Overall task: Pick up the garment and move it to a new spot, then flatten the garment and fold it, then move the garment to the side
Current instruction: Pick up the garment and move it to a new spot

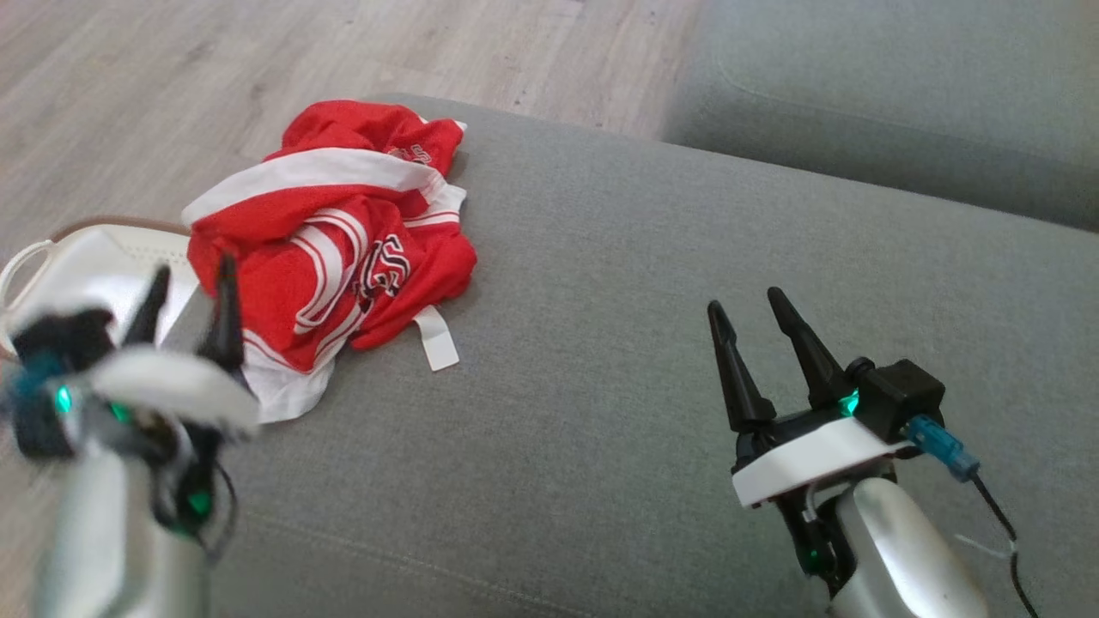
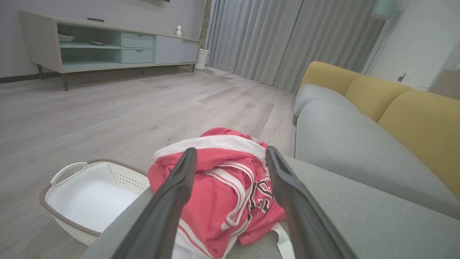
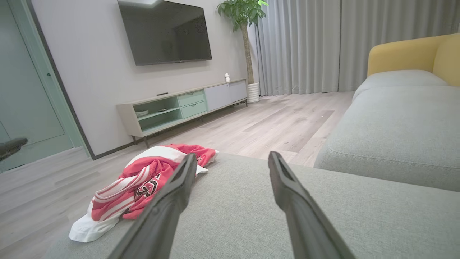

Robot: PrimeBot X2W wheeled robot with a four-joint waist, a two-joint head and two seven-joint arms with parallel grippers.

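grey sofa seat (image 1: 601, 343) | garment (image 1: 335, 249) crumpled just ahead of left pincer (image 1: 196, 266), wide; right pincer (image 1: 744, 300) wide, well apart

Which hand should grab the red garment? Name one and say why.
Left. The left hand, open, sits right at the crumpled garment's near edge, and its wrist view frames the garment between its fingers. The right hand, also open, hangs over bare grey cushion, well clear of the cloth.

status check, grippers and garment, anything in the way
Both open: left gripper at near edge of garment, nothing held; right gripper over bare seat cushion. Garment crumpled at cushion's left edge. Nothing blocking; basket on floor beside.
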